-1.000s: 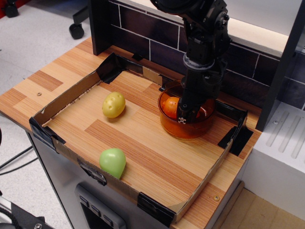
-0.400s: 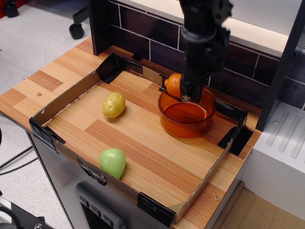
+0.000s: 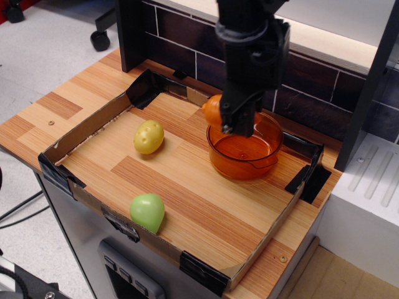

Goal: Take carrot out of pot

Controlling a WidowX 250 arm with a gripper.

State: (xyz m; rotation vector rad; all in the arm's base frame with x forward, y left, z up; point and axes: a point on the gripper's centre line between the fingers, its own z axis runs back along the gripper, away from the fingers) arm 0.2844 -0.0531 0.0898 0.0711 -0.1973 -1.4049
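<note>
The orange carrot [image 3: 213, 112] is held in my black gripper [image 3: 232, 124], which is shut on it. It hangs in the air above the left rim of the pot [image 3: 244, 152], a translucent orange bowl that stands at the back right of the tray. Only the carrot's left half and a bit of its right end show; the fingers hide the rest. Nothing shows inside the pot.
A yellow speckled potato [image 3: 149, 136] lies left of the pot. A light green fruit [image 3: 148, 212] lies near the tray's front edge. A low cardboard wall [image 3: 87, 128] rings the wooden board. A dark tiled wall [image 3: 187, 37] stands behind, and a white rack [image 3: 368, 187] at right.
My gripper lifted the carrot out of the pot, then moved it left. One second ago it was down inside the pot.
</note>
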